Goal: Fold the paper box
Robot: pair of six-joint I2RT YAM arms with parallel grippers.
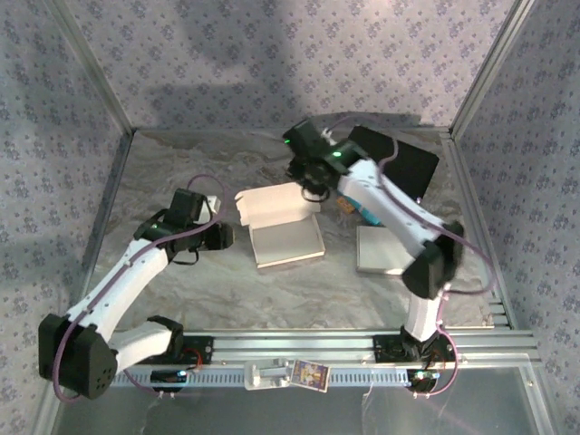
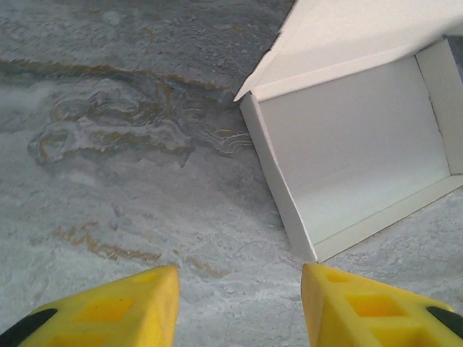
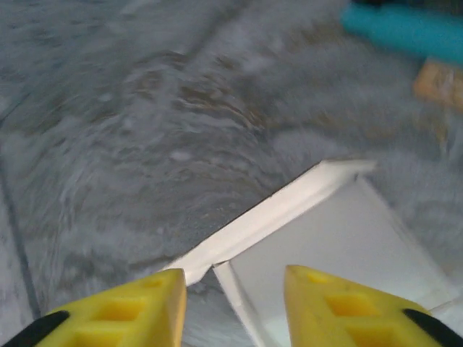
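Judging from how the paper box [image 1: 286, 240] lies at the middle of the table [image 1: 181, 299], the fold is taken to be partly done. The tray walls are seen standing in the left wrist view, while the lid [image 1: 272, 201] lies open on the box's 12 o'clock side. Closing the lid and tucking its flaps is reckoned to be what is left.

The left gripper [image 1: 220, 237] is seen at the box's 9 o'clock, jaws parted with nothing between them, just short of the tray's corner. The right gripper [image 1: 314, 190] is placed at 1 o'clock over the lid's edge, fingers spread and nothing clamped.

Open room is found from 6 to 9 o'clock. At 3 o'clock a flat white piece [image 1: 381, 249] and a teal object [image 1: 367, 215] are set near — a sweep there would be cramped. The side wall [image 1: 107, 195] at 9 o'clock is well apart from the box.
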